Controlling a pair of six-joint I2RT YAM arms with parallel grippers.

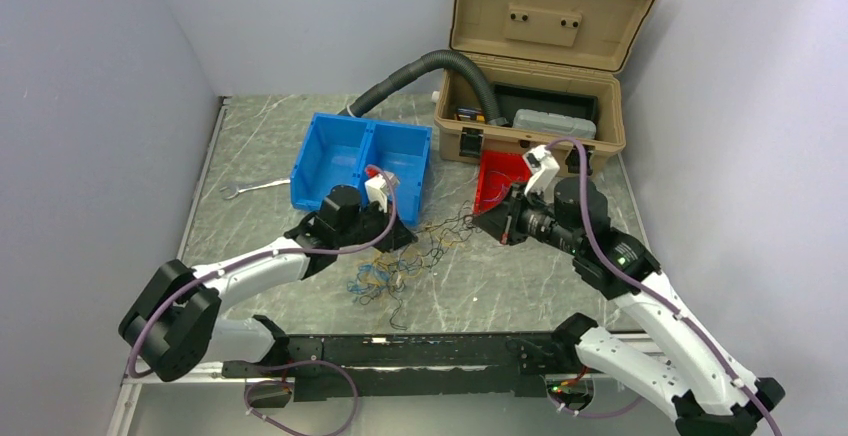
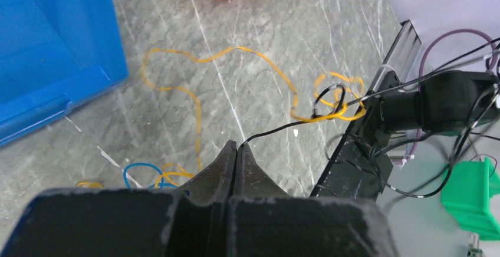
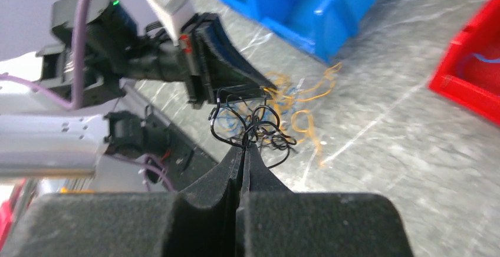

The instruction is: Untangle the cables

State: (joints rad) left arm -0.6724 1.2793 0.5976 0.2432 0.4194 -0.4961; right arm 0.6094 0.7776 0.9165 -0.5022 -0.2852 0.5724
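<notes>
The cables (image 1: 420, 253) lie as a loose tangle of thin yellow-orange, blue and black wires on the marble table between the two arms. My left gripper (image 2: 237, 147) is shut on a black cable (image 2: 277, 129), which runs taut to the right toward my right gripper (image 2: 448, 101). A long yellow cable (image 2: 197, 101) and a blue loop (image 2: 137, 167) rest on the table ahead of it. My right gripper (image 3: 244, 147) is shut on a knot of black cable (image 3: 255, 124), lifted off the table, with the left gripper (image 3: 227, 77) just beyond it. Yellow cables (image 3: 303, 118) lie below.
A blue two-compartment bin (image 1: 340, 151) stands behind the left gripper (image 1: 405, 239). A red bin (image 1: 497, 171) sits beside the right gripper (image 1: 485, 222). An open tan case (image 1: 540, 66), a grey corrugated hose (image 1: 410, 71) and a wrench (image 1: 250, 188) lie further back.
</notes>
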